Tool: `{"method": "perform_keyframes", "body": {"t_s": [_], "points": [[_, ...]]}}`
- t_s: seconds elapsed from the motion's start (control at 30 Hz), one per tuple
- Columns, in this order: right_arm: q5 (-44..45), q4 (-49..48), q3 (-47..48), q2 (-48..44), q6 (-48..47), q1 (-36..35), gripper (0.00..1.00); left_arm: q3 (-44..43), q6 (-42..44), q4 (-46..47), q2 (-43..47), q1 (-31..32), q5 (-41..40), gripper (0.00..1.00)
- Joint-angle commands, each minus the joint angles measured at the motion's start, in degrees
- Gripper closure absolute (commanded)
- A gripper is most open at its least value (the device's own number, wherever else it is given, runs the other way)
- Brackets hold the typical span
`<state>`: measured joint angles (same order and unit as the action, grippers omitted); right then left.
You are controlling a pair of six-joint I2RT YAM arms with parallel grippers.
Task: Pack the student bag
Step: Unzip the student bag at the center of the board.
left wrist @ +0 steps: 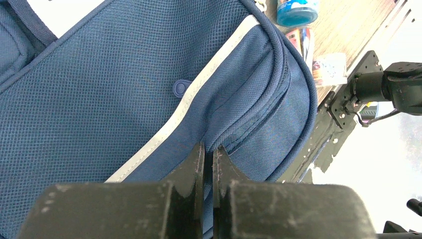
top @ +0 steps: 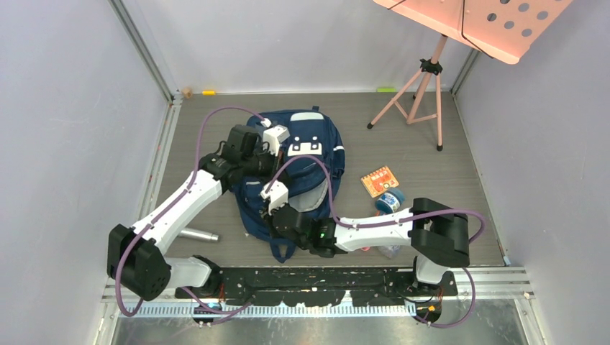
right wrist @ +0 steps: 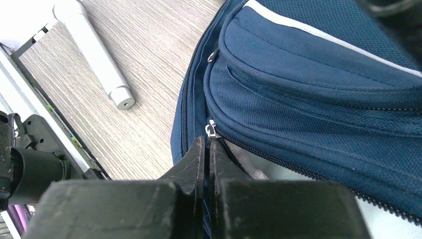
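Student bag (top: pixel 324 140) lies flat mid-counter (top: pixel 467 172), front pocket up. Zipper (right wrist: pixel 212 130) on its near compartment is partly open with pale lining showing; contents not discernible. Left hand (left wrist: pixel 209 149) clenched against the front fabric. Right hand (right wrist: pixel 208 143) clenched at the zipper pull, grip unclear. Silver cylinder (top: pixel 198 234) lies left of the bag.
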<state>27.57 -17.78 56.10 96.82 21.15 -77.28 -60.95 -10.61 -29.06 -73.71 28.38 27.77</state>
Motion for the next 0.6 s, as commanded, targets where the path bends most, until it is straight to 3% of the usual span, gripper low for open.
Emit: {"method": "perform_keyframes", "body": {"t_s": [0.0, 0.1, 0.33, 0.43, 0.57], "points": [[-2.1, -2.6, 1.9, -1.4, -0.9, -1.8, 0.92, -3.0, -2.7, 10.6, 2.3, -2.0, -0.8, 1.00], [-1.0, 0.4, 1.6, -4.6, -2.0, -1.8, 0.81, -3.5, -1.9, 9.2, 2.6, -2.3, -2.3, 1.00], [4.6, 14.5, 0.8, -16.9, -3.5, -1.8, 0.40, -8.9, -2.1, 3.3, 1.8, -3.3, -6.0, 1.00], [9.3, 23.5, 0.8, -22.0, -3.9, -1.5, 0.22, -10.2, -2.5, 2.3, 0.9, -4.4, -6.2, 1.00], [12.2, 35.2, 2.5, -29.2, -3.0, 2.3, 0.06, -9.5, -2.5, 2.3, 0.4, -5.7, -6.0, 1.00]]}}
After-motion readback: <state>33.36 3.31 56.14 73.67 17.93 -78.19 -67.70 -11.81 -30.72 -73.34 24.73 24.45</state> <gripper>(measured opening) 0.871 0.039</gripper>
